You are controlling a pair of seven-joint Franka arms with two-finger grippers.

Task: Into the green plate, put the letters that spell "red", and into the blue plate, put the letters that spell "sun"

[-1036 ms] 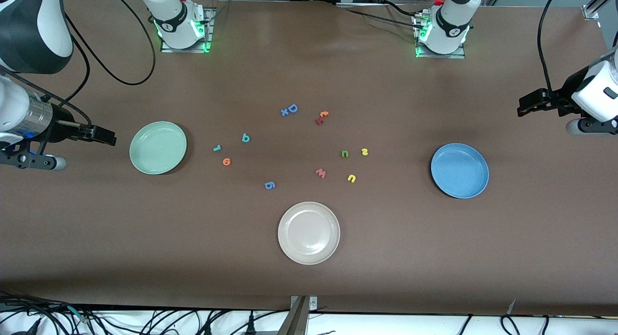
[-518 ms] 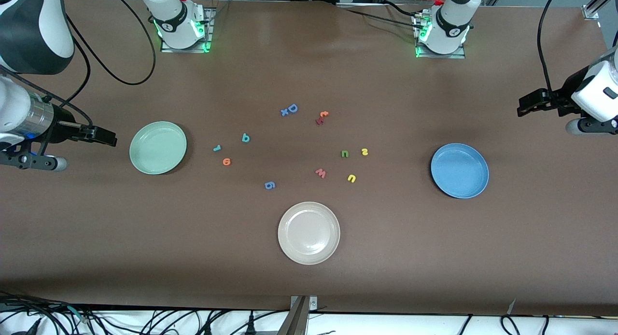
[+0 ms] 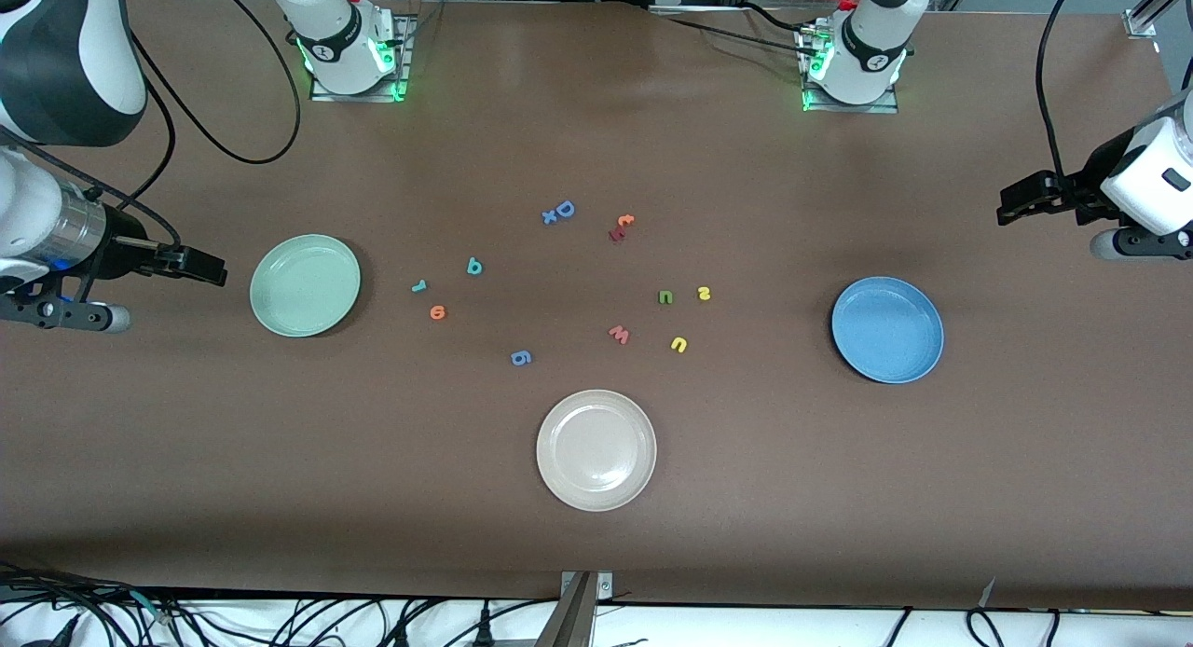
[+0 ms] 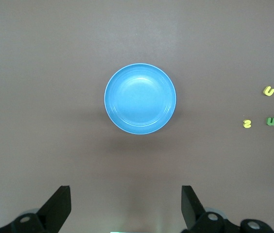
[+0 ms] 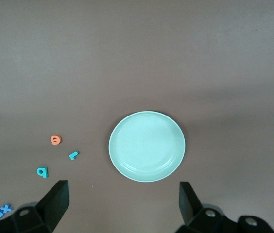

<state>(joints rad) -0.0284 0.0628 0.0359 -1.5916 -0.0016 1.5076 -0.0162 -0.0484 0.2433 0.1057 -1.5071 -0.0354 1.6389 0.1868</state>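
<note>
The green plate [image 3: 305,285] [image 5: 146,146] lies empty toward the right arm's end. Beside it on the table are the teal "r" [image 3: 419,286] [image 5: 73,155], orange "e" [image 3: 437,312] [image 5: 55,140] and teal "d" [image 3: 474,267] [image 5: 42,172]. The blue plate [image 3: 887,329] [image 4: 140,98] lies empty toward the left arm's end, with the yellow "s" [image 3: 704,294] [image 4: 247,124], yellow "u" [image 3: 678,344] [image 4: 269,91] and green "n" [image 3: 665,296] [image 4: 271,121] beside it. My right gripper [image 3: 200,267] [image 5: 122,201] hangs open over bare table by the green plate. My left gripper [image 3: 1021,204] [image 4: 126,204] hangs open over bare table past the blue plate.
A beige plate [image 3: 596,449] sits nearer the front camera, mid-table. Loose letters lie in the middle: pink "w" [image 3: 619,334], blue "g" [image 3: 521,357], blue "D" [image 3: 564,209] with a small "x" [image 3: 549,217], and an orange and a red letter [image 3: 621,227].
The right arm has crept a touch toward the green plate. Letters, plates and the left arm stay where they were.
</note>
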